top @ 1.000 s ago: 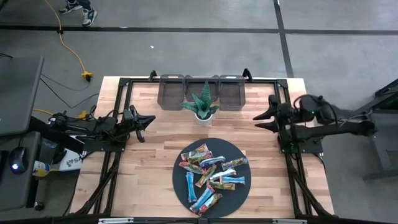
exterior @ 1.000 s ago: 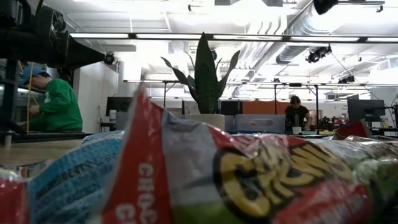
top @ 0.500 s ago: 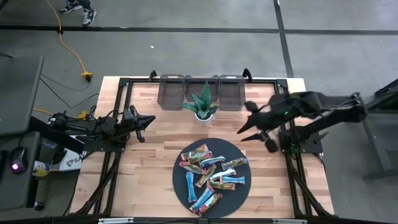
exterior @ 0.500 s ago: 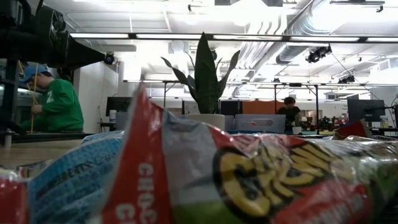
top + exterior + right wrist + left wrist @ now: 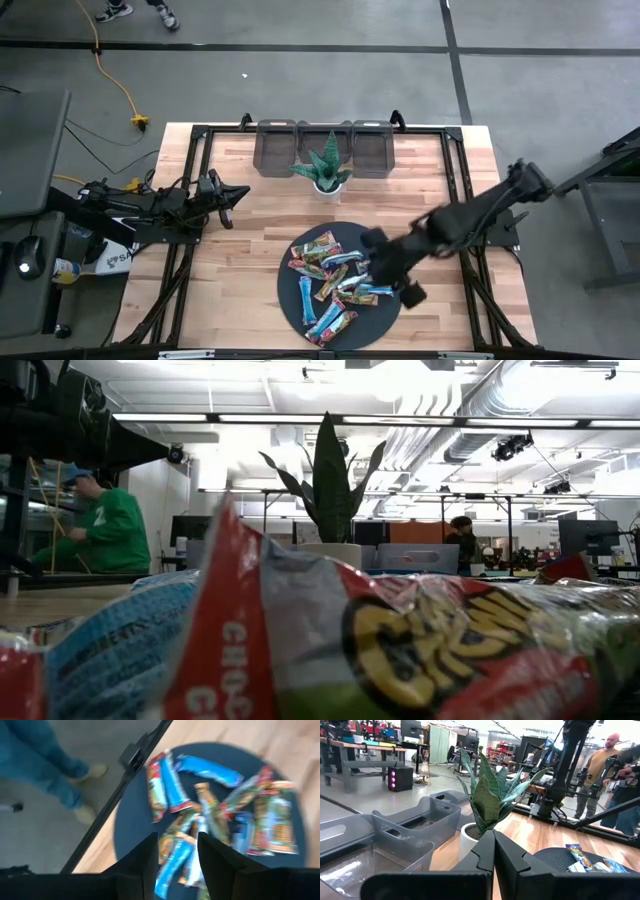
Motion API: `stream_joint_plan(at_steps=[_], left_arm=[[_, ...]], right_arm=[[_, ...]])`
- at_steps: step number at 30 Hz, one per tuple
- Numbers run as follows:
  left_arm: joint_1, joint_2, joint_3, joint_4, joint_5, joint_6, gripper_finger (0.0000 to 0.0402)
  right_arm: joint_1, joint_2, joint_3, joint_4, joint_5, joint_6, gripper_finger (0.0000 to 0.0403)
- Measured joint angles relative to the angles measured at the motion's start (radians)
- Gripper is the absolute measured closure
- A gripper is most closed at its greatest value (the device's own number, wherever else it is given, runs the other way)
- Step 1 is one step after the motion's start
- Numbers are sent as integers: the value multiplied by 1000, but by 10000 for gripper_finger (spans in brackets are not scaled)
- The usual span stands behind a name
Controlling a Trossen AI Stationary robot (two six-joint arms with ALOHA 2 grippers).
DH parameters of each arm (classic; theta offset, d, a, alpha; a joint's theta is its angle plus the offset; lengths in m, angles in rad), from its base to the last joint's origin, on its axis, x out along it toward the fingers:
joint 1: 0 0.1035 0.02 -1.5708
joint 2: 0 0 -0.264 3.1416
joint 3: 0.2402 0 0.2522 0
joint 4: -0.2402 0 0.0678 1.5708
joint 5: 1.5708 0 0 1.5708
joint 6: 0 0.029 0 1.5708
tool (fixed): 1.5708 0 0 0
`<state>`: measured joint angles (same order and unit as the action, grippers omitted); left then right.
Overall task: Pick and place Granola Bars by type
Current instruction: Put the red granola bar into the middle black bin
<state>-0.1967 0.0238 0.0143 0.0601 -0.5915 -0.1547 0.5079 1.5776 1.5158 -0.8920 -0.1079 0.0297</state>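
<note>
Several granola bars (image 5: pixel 335 280) in blue, orange, green and red wrappers lie in a loose heap on a dark round plate (image 5: pixel 345 232) near the table's near edge. They fill the foreground of the low view (image 5: pixel 400 650). My right gripper (image 5: pixel 366 258) hovers open above the plate's right half. In its wrist view the fingers (image 5: pixel 145 857) frame the bars (image 5: pixel 215 820) below and touch none. My left gripper (image 5: pixel 235 192) waits shut at the table's left side, pointing right, with its fingers together (image 5: pixel 494 855).
Three grey bins (image 5: pixel 325 145) line the far edge, and a spiky potted plant (image 5: pixel 325 170) stands just in front of the middle one. A black frame rail (image 5: pixel 145 750) runs beside the plate. A person's legs (image 5: pixel 45 770) show beyond the table edge.
My right arm has swung from the table's right edge toward the near side and left. It now reaches out over the plate of bars, with its gripper tipped downward. The bars have not moved.
</note>
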Motion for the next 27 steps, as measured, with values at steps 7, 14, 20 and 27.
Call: stream_joint_plan(at_steps=[7, 14, 20, 27], left_arm=[[0, 0, 0, 0, 0, 0, 400], [0, 0, 0, 0, 0, 0, 400], [0, 0, 0, 0, 0, 0, 400], [0, 0, 0, 0, 0, 0, 400]], right_arm=[[86, 161, 0, 54, -3, 76, 283], [118, 282, 0, 188, -30, 140, 283], [117, 339, 0, 278, -22, 170, 283], [117, 359, -18, 363, -29, 148, 263]])
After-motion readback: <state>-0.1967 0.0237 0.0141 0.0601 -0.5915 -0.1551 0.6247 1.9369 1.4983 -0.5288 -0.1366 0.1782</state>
